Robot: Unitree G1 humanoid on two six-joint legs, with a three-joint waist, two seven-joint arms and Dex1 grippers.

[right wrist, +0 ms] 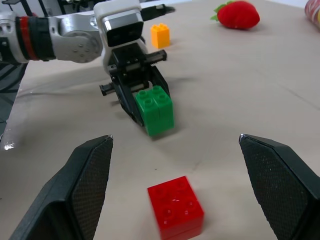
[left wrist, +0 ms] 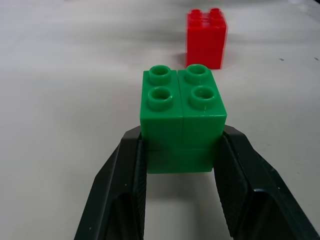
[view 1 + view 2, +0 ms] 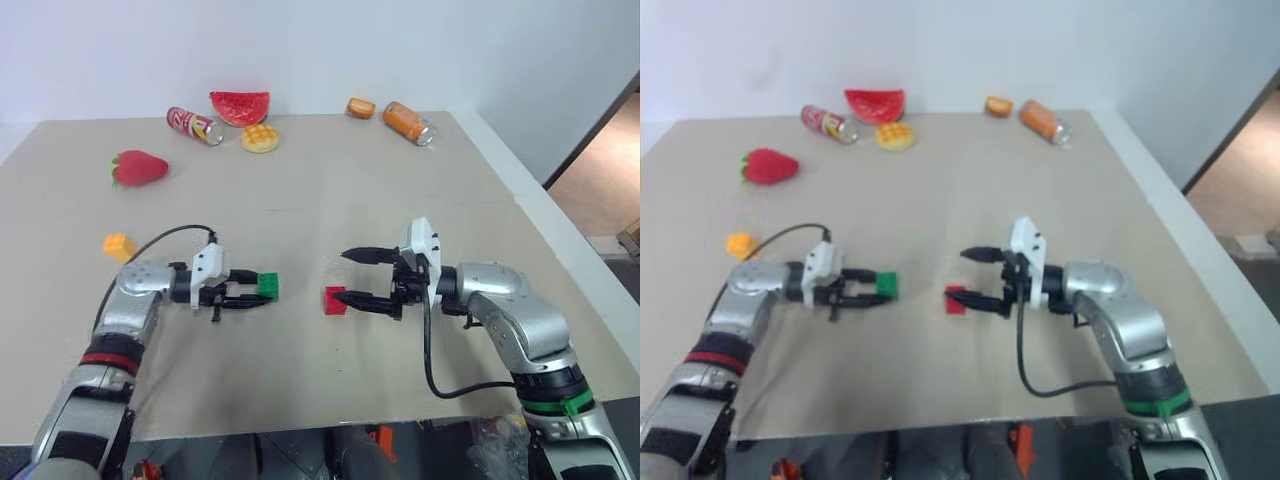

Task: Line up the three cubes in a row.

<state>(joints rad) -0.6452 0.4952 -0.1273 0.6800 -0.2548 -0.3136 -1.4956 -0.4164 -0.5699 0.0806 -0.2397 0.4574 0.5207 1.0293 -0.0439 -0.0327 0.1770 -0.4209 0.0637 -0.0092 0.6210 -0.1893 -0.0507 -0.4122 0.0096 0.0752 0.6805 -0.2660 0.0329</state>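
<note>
My left gripper (image 3: 256, 290) is shut on the green cube (image 3: 268, 286), its two black fingers (image 2: 125, 190) clamping the cube's lower sides close to the tabletop. To its right the red cube (image 3: 335, 300) rests on the table; it also stands beyond the green cube (image 2: 182, 115) as the red cube (image 2: 206, 37). My right gripper (image 3: 348, 276) points toward the left one, open wide, and the red cube (image 1: 176, 206) lies just ahead between its spread fingers (image 1: 75, 195), untouched. The orange-yellow cube (image 3: 119, 246) sits apart at the left of the table.
At the back of the table lie a strawberry (image 3: 138, 168), a red can (image 3: 194, 125), a watermelon slice (image 3: 240, 106), a waffle bun (image 3: 260, 138), a small bread piece (image 3: 361, 107) and an orange can (image 3: 409, 122). The table's right edge (image 3: 560, 230) runs diagonally.
</note>
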